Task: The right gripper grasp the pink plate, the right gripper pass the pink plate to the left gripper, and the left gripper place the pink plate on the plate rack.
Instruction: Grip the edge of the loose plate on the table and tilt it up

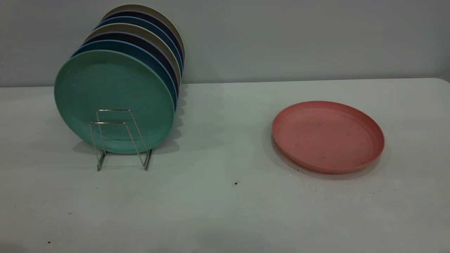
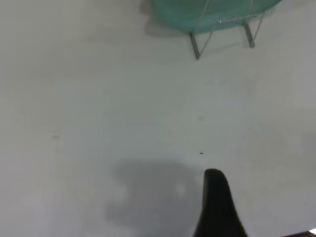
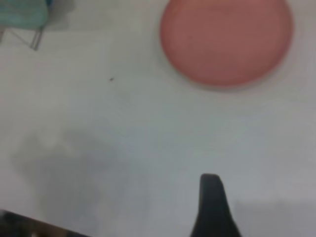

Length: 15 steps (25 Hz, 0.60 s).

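Silver wire forms the plate rack (image 1: 120, 138) at the left of the white table (image 1: 225, 196), and it serves as the landmark here. Seven plates stand on edge in the rack: a teal plate (image 1: 112, 95) in front, six more behind it in blue, dark purple and tan. Two empty wire loops stand in front of the teal plate.

Well to the right of the rack, the one pink plate (image 1: 327, 135) lies flat on the table, rim up, untouched.

Neither arm shows in the exterior view. Each wrist view shows a single dark finger over bare table: the left gripper (image 2: 217, 205) hangs near the rack's front, the right gripper (image 3: 212, 205) short of the pink plate (whether either is spread or closed cannot be told).

Risks, as a judgement: the flat plate offers only a low rim, so a shallow pinch could slip. Later, a careless placement could knock the crowded rack.
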Each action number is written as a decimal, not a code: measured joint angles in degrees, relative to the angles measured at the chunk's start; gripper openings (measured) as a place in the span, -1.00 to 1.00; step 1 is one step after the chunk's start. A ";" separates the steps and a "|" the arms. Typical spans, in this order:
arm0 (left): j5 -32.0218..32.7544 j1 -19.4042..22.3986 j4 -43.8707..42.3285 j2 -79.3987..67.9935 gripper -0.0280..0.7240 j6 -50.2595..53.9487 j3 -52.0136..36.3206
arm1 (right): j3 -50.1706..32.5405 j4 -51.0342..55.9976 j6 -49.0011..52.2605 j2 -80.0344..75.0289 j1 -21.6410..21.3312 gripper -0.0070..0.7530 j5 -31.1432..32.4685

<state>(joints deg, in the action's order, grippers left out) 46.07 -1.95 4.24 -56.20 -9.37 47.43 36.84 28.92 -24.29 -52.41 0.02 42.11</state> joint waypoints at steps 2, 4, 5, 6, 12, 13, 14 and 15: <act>-2.50 0.00 1.83 -4.69 0.48 -0.53 0.65 | 0.07 4.69 -4.13 -5.94 0.00 0.46 -2.66; -5.39 0.00 4.84 -9.73 0.48 -2.26 1.82 | 0.07 9.67 -7.99 -11.80 0.00 0.47 -5.12; -6.34 0.00 6.89 -11.88 0.48 -3.44 2.67 | 0.07 12.67 -10.43 -14.96 0.00 0.47 -6.52; -7.05 0.00 8.92 -14.52 0.49 -5.25 3.54 | 0.14 15.74 -13.13 -18.06 0.00 0.47 -7.90; -8.34 0.00 27.15 -28.89 0.49 -19.11 10.68 | 1.94 31.70 -28.14 -34.35 0.00 0.47 -13.55; -8.40 -0.07 29.93 -30.62 0.49 -21.49 11.53 | 2.82 33.62 -30.04 -36.62 0.00 0.47 -13.92; -8.56 -0.30 32.88 -32.62 0.49 -24.00 12.50 | 4.13 35.26 -31.30 -39.33 0.00 0.47 -14.10; -8.80 -0.71 35.39 -34.58 0.49 -26.50 13.45 | 5.67 36.67 -32.26 -42.07 0.00 0.46 -14.40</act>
<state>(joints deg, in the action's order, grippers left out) 37.27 -2.66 39.63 -90.77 -35.86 60.87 42.52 65.59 -56.55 -94.48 0.02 27.70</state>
